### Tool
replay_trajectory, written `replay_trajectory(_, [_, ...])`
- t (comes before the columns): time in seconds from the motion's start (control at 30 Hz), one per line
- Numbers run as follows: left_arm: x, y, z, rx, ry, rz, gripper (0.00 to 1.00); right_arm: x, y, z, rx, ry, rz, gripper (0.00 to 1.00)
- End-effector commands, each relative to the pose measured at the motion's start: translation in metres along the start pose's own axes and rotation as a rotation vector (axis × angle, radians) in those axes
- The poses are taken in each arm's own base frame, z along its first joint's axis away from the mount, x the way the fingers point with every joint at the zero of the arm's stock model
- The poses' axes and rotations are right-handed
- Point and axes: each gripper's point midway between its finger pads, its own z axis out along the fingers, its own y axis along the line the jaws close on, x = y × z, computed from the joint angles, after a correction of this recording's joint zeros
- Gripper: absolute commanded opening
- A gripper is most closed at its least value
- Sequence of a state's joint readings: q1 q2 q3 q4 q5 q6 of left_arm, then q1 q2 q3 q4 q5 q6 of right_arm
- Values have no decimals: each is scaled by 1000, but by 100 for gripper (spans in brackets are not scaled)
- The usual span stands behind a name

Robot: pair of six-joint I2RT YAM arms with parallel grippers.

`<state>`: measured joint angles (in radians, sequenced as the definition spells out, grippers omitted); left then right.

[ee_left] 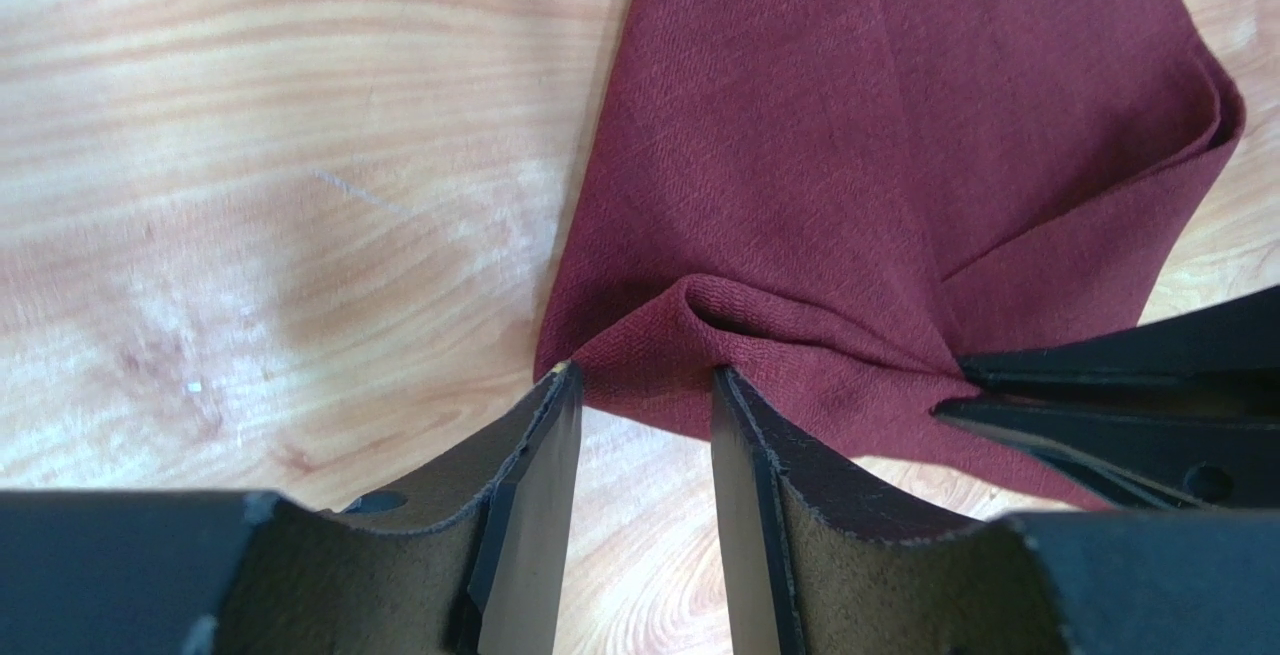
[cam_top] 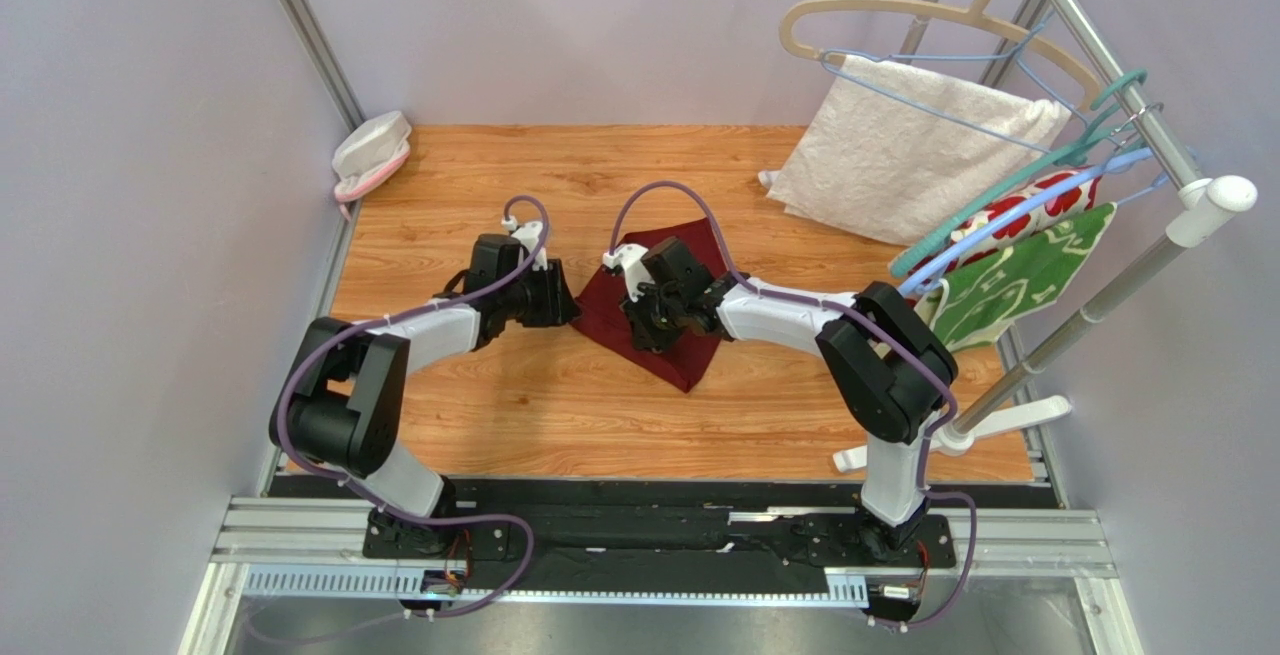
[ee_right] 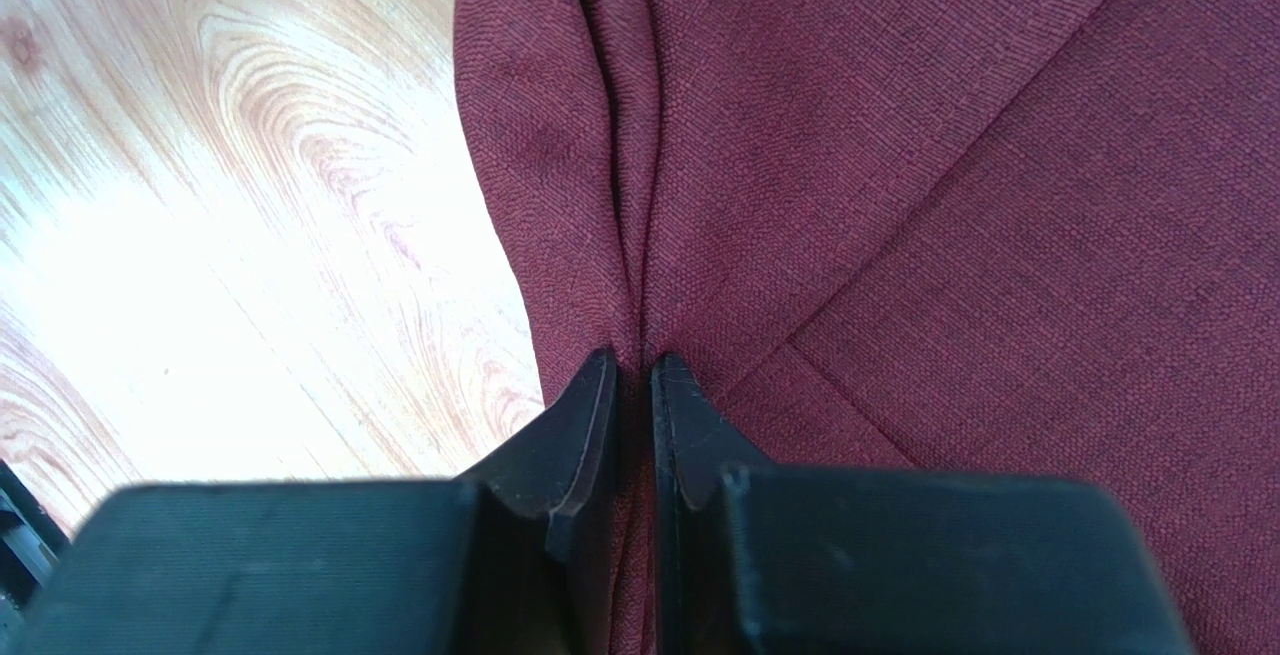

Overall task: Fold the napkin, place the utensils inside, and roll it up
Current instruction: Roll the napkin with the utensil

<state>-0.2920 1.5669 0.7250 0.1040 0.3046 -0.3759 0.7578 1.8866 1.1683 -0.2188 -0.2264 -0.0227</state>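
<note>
Napkin [cam_top: 688, 360] lies mid tabletop [cam_top: 511, 400], partly folded, bunched. Right pincer [ee_right: 633, 367] clamps a pleat; left pincer [ee_left: 640, 378] gapes astride a cloth ridge. Utensils unseen; placing, rolling remain.

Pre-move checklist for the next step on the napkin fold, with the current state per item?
1. Hold by right gripper on the plain dark red cloth napkin: ok, jaws shut on a pinched pleat.
2. Hold by left gripper on the napkin: not ok, jaws open either side of its bunched edge.
3. Napkin lying flat: not ok, ridged between the grippers.
4. Whereabouts of utensils: cannot tell, none in any view.
5. Separation from white textured towel: ok, it hangs apart on the rack at the back right.
</note>
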Motion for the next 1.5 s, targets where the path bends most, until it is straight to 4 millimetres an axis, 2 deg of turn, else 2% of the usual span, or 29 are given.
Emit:
replay_trajectory(0.0, [-28,-8,4,27,-69,44,45,67,-14,15,47,210,26,5])
replay_trajectory(0.3, [-27,0,14,4,-60,74,40,68,-14,14,52,212,31,5])
replay_trajectory(0.4, [-25,3,17,-17,-28,55,36,65,-15,10,65,207,36,10])
replay_trajectory(0.43, [-22,6,19,-30,-11,47,36,64,-15,9,69,203,35,14])
replay_trajectory(0.47, [-22,8,20,-43,-3,38,36,62,-15,6,75,200,37,25])
replay_trajectory(0.57, [-16,12,23,-64,43,19,35,53,-16,-5,96,176,33,41])
replay_trajectory(0.67, [-11,14,25,-72,84,5,35,34,-17,-18,125,127,15,47])
replay_trajectory(0.83, [-6,15,30,-70,121,-2,35,1,-9,-36,163,35,-38,49])
replay_trajectory(0.97, [-5,14,32,-58,129,-2,35,-19,-2,-40,183,-28,-69,50])
replay_trajectory(1.17, [-3,14,34,-62,145,-4,34,-31,16,-40,246,-71,-177,50])
replay_trajectory(1.47, [1,16,36,-67,162,-13,34,-31,21,-14,292,-63,-293,52])
